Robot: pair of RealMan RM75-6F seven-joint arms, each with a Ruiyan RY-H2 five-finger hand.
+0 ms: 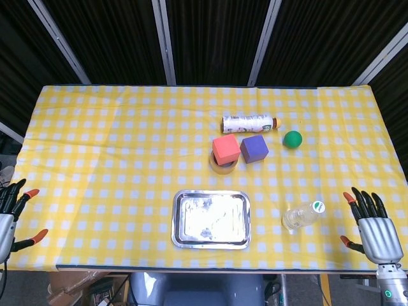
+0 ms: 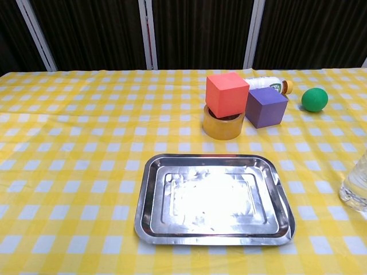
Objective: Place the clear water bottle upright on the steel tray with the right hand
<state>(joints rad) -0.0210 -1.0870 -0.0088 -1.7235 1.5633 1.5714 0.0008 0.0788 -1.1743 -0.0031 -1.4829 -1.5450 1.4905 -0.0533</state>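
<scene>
The clear water bottle [image 1: 301, 215] with a green-and-white cap stands on the yellow checked cloth, right of the steel tray [image 1: 211, 219]; the chest view shows only its base [image 2: 356, 187] at the right edge. The tray [image 2: 213, 199] is bare and shiny. My right hand [image 1: 373, 228] hovers at the table's front right corner, fingers spread, holding nothing, well right of the bottle. At the far left edge my left hand [image 1: 9, 215] also has its fingers apart and holds nothing. Neither hand shows in the chest view.
Behind the tray a red cube [image 1: 225, 150] sits on a tape roll [image 1: 223, 166], beside a purple cube [image 1: 254, 148]. A white labelled bottle [image 1: 250, 122] lies on its side further back, with a green ball [image 1: 292, 139] to its right.
</scene>
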